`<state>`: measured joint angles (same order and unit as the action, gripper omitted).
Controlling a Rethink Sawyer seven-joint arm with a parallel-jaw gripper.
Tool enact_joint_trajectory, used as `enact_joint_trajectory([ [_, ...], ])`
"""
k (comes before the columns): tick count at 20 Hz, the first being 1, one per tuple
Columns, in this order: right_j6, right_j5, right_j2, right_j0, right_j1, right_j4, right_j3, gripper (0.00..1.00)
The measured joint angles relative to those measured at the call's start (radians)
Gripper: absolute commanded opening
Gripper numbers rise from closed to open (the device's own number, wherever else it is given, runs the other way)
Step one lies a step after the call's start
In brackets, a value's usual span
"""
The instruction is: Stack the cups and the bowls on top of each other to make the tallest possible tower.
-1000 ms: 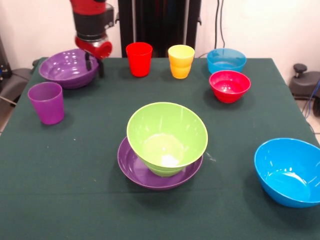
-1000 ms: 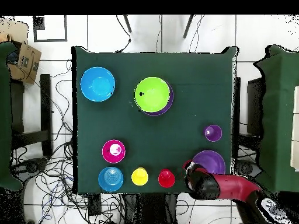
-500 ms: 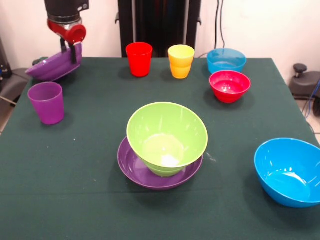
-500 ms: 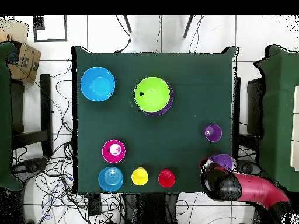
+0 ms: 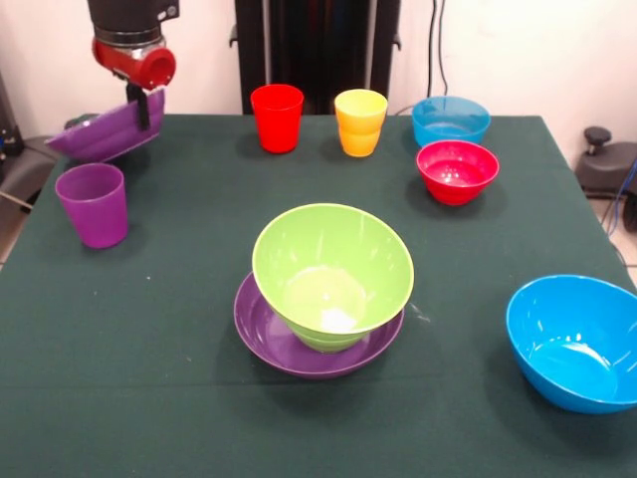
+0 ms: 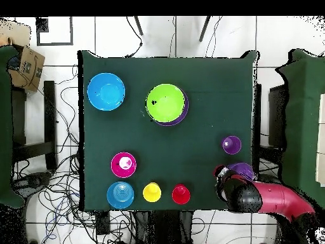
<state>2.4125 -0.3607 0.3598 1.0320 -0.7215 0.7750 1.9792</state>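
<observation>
Hanging tilted over the worktop's (image 5: 179, 418) corner, a large glossy purple plastic bowl (image 5: 95, 134) is held by its rim in the red and black gripper (image 5: 144, 108); the jaws are closed on the rim, one finger inside the wall and one outside. That edge grip likely explains the slope: the bowl's weight droops away from the pinch, its open side facing up and to the left.

Near the worktop's middle, the start of the tower sits ready: a lime green plastic bowl (image 5: 333, 269) resting upright in a second, shallow purple bowl (image 5: 261, 334). It seems placed centrally so the arm can reach it from any side.

Just below the lifted bowl stands a translucent purple tumbler (image 5: 92, 204). Along the far edge are a red tumbler (image 5: 277, 118), a yellow-orange tumbler (image 5: 360, 121), a light blue small bowl (image 5: 451, 119) and a red small bowl (image 5: 457, 170). A large blue bowl (image 5: 574, 342) sits alone at the near corner.

I judge the carried bowl is bound for the green one; a tilted release could leave it lopsided.
</observation>
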Motion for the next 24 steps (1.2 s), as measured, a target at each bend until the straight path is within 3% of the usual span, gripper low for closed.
enact_joint_trajectory([
  [14, 0.000, -0.024, 0.094, 0.013, -0.017, -0.012, 0.009, 0.00],
  [20, -0.001, -0.173, 0.202, 0.033, -0.141, -0.164, 0.042, 0.00],
  [24, -0.030, -0.378, 0.275, 0.022, -0.261, -0.285, 0.041, 0.00],
])
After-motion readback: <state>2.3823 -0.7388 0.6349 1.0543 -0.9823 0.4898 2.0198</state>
